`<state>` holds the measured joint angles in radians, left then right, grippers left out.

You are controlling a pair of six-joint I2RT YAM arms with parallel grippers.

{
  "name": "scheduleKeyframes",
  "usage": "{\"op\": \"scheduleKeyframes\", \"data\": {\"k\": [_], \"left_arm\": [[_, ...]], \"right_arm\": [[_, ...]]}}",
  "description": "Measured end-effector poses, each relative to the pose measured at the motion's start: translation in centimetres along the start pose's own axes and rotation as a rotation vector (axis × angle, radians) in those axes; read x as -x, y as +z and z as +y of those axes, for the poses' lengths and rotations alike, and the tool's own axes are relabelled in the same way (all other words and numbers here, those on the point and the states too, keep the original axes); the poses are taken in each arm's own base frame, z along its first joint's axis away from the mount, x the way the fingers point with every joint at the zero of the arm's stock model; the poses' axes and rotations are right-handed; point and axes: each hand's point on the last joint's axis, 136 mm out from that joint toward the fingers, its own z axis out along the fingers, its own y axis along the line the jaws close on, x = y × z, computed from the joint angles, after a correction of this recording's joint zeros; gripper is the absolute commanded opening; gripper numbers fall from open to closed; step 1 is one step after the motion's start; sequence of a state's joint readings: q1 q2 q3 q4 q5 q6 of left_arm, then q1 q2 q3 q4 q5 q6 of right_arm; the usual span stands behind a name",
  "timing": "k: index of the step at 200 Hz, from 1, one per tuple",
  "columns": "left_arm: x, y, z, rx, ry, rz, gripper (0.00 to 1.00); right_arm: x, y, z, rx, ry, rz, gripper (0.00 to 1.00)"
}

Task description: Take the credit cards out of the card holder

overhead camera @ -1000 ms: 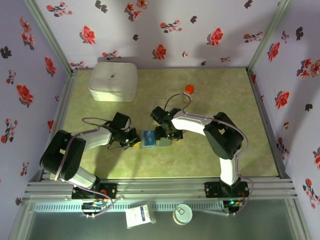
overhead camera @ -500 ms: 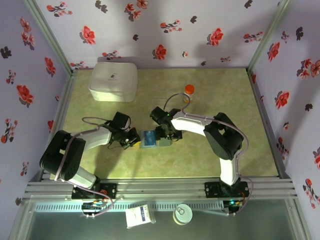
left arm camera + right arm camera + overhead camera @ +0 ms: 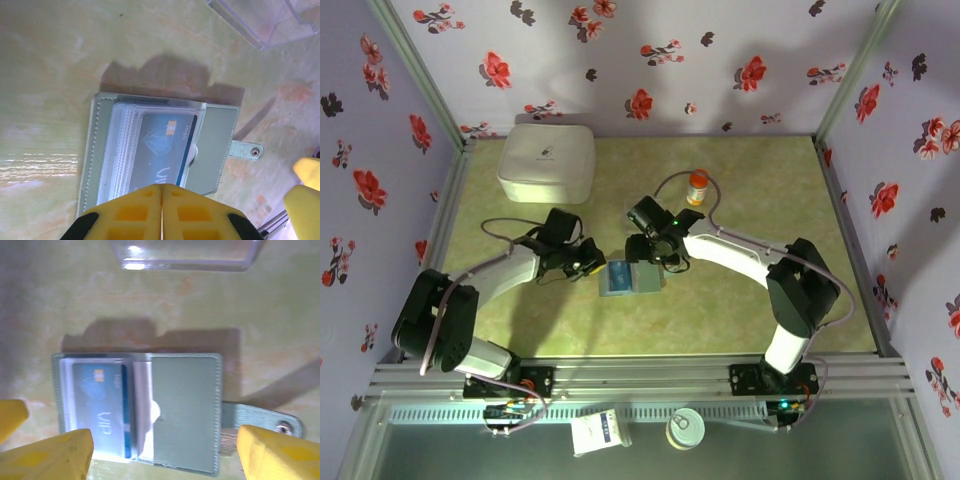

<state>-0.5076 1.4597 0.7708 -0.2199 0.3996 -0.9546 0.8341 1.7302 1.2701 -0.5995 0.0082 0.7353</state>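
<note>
Yet to pull the blue credit card [image 3: 157,150] from the open card holder [image 3: 217,145]; left gripper [image 3: 161,197] pinched together empty, right gripper [image 3: 165,440] spread apart.

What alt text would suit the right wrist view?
An open grey-green card holder lies flat on the table, a blue card in one panel's clear sleeve. The right hand is open, yellow fingers at both lower corners; a clear plastic piece lies beyond.

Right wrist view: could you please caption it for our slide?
Card holder lying open, blue card in its sleeve, beneath the open right claw.
</note>
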Motion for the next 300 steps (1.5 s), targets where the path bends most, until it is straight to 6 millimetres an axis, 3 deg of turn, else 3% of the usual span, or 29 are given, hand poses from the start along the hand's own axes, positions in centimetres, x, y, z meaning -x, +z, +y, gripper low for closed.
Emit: {"op": "scheduleKeyframes", "data": {"k": [37,91,154,187,214,249,300], "left_arm": [[-0.9,1.3,-0.3,0.020,0.021,0.040,0.08],[-1.2,1.6,0.0,0.036,0.020,0.048,0.11],[-1.2,2.0,0.5,0.053,0.022,0.052,0.09],[-1.5,2.4,0.8,0.066,0.031,0.062,0.06],[-2.0,2.8,1.1,0.087,0.038,0.077,0.05],[-2.2,2.8,1.2,0.134,0.065,0.071,0.04],[-2.2,2.7,2.0,0.172,0.071,0.065,0.04]], "right_arm": [[-0.8,2.2,0.5,0.047,0.008,0.057,0.69],[-3.8,5.5,-1.4,0.011,0.035,0.154,0.70],[-3.6,5.3,-1.0,0.027,0.067,0.148,0.70],[-3.1,4.1,-0.5,0.050,0.065,0.125,0.69],[-2.3,3.0,0.7,0.110,0.060,0.098,0.64],[-2.1,2.7,2.7,0.207,0.036,0.106,0.50],[-2.8,4.5,4.8,0.316,0.025,0.164,0.39]]}}
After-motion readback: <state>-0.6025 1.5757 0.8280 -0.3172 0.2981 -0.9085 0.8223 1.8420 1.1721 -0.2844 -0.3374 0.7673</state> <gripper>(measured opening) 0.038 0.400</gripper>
